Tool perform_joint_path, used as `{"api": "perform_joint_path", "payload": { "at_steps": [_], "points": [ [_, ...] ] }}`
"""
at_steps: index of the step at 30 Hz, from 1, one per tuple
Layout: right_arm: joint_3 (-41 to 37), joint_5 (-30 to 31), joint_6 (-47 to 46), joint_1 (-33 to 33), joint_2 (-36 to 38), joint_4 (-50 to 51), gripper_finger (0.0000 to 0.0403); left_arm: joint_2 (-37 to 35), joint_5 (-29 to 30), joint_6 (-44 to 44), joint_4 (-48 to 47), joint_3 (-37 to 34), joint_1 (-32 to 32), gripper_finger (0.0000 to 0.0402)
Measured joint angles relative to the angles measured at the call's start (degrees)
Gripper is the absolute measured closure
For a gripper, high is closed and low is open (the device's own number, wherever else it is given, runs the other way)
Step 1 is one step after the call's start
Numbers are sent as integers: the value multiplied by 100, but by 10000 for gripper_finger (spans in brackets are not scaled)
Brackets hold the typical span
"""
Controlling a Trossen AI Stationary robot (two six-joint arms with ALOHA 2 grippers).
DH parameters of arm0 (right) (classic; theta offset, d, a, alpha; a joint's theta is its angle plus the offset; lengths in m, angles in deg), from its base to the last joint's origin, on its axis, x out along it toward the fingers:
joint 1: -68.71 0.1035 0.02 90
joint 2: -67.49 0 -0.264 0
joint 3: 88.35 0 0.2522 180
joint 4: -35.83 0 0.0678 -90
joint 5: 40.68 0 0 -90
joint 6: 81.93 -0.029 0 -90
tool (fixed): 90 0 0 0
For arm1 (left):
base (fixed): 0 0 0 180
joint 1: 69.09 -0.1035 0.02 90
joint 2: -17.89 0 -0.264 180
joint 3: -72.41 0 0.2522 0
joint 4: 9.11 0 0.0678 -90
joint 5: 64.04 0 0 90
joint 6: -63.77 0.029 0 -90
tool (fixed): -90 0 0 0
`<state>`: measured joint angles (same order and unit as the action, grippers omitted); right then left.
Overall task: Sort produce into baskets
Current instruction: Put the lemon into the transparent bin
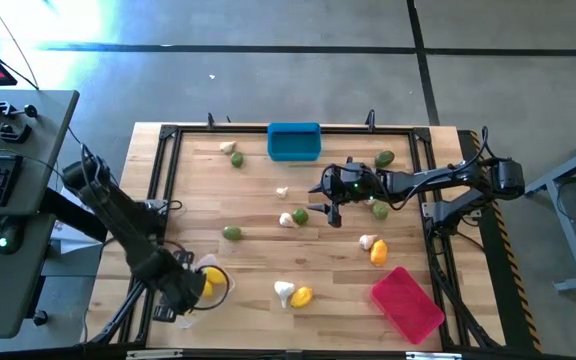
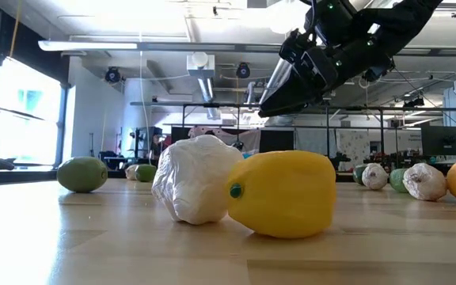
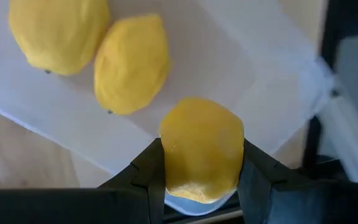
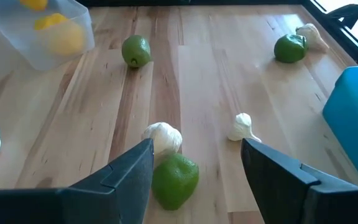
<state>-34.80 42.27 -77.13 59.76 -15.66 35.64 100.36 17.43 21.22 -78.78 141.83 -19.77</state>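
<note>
Lemon (image 3: 202, 149), smooth and waxy yellow, sits clamped in the left gripper (image 3: 201, 171), which hangs over the clear basket (image 3: 241, 56) at the table's near left corner; two more yellow ovals (image 3: 131, 62) lie inside on its frosted plastic floor. Farther out, mid-table, the right gripper (image 4: 194, 168) reaches in from the right with its dark fingers spread wide above a glossy green piece (image 4: 174, 180) touching a knobbly white garlic bulb (image 4: 163, 137). Beyond stands the blue basket (image 1: 294, 142) at the far edge.
</note>
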Motion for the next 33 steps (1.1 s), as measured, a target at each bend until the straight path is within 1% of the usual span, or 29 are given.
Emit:
{"api": "perform_joint_path", "payload": {
  "at_steps": [6,11,13,23,28,33],
  "points": [
    [0,0,-26,0,0,46,171,356,-379,376,-121,0,-2,272],
    [0,1,-26,0,0,63,171,436,-549,513,-117,0,-11,267],
    [0,0,-26,0,0,63,171,435,-629,510,-117,0,-52,260],
    [0,2,-25,0,0,90,171,435,-661,221,-104,0,-201,202],
    [0,2,15,0,0,94,171,431,-731,221,-116,0,-221,194],
    [0,2,18,0,0,94,171,431,-1070,222,-128,0,-302,193]
  ]
}}
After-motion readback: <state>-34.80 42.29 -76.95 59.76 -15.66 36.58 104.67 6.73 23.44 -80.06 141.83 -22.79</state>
